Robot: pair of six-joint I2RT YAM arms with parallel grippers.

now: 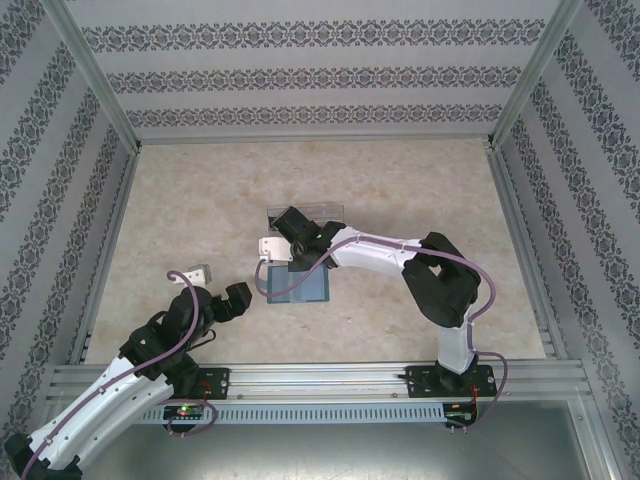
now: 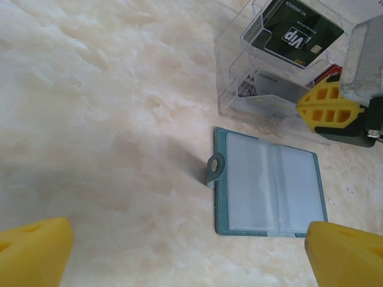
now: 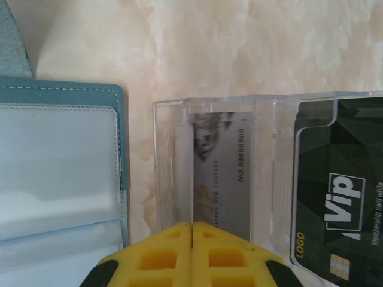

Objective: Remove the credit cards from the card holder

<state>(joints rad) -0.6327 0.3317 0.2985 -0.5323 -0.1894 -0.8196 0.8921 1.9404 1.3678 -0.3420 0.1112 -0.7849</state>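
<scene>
The card holder lies open and flat on the table, teal-blue with clear inner sleeves that look empty; its snap strap sticks out on one side. A silver credit card and a black VIP credit card lie in the clear tray's compartments. My right gripper is shut, nothing between its yellow fingers, hovering over the near end of the silver card's compartment. My left gripper stands open and empty over bare table, left of the card holder.
The clear plastic tray stands just beyond the card holder, almost touching it. Aluminium frame rails and patterned walls close in the table on three sides. Bare marble-look tabletop stretches out to the left and the far side.
</scene>
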